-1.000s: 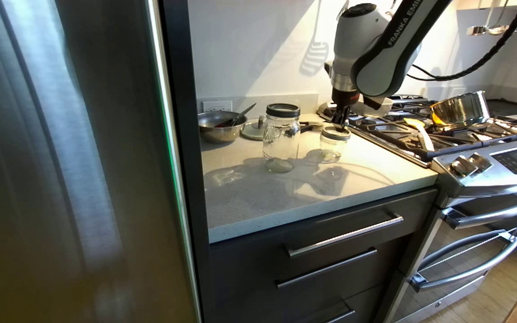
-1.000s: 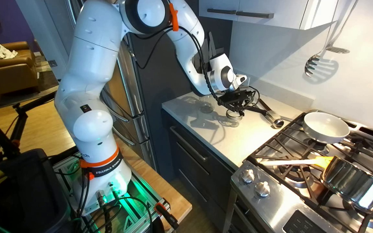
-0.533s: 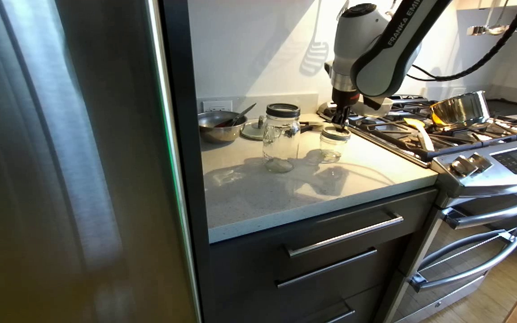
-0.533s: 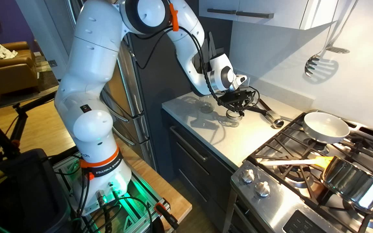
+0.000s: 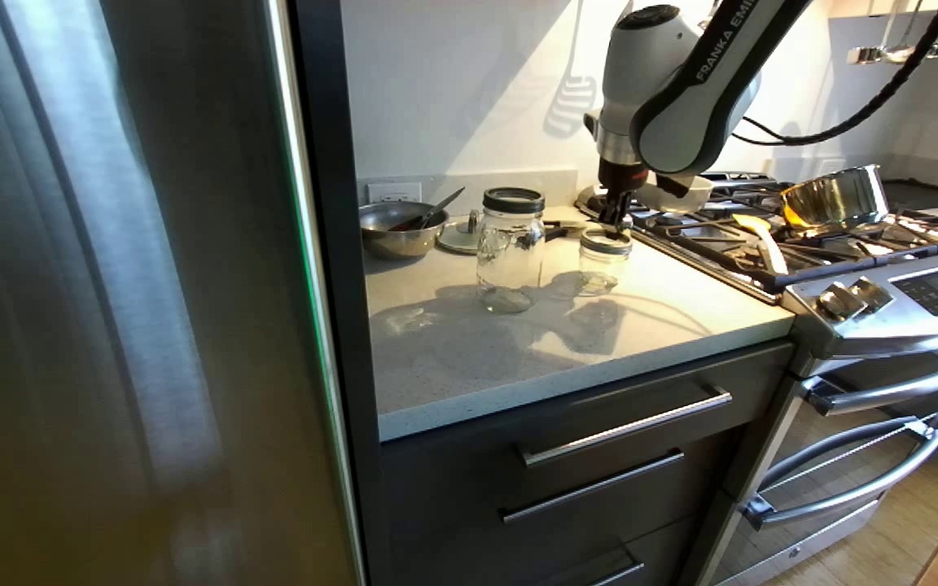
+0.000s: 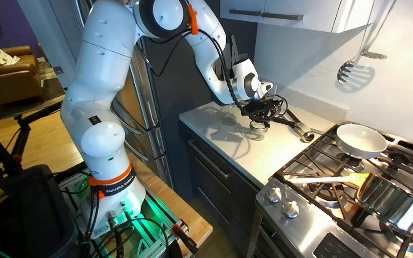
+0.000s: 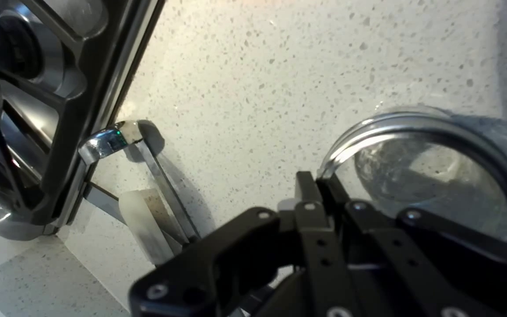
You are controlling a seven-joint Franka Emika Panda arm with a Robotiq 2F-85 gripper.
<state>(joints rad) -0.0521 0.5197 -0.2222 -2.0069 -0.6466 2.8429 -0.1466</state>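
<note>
Along the left of the wrist view runs the stove (image 7: pixel 97 66); next, on the surface (image 7: pixel 258 88), lies a metal utensil (image 7: pixel 164 189). Then comes the pincer (image 7: pixel 319 178), its fingers clamped narrow on, it seems, the left rim of a small glass jar (image 7: pixel 425 176). The jar's mouth lies just right of that grip, its upright axis roughly parallel to the pincer.

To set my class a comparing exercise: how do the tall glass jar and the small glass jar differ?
Size: the tall jar is clearly bigger than the small jar.
Top: the tall jar's band is black, while the small jar's band looks silvery in the wrist view.
Contact: the gripper is closed on the small jar's band, while the tall jar stands apart from it.
Shared: both are clear glass.
</note>
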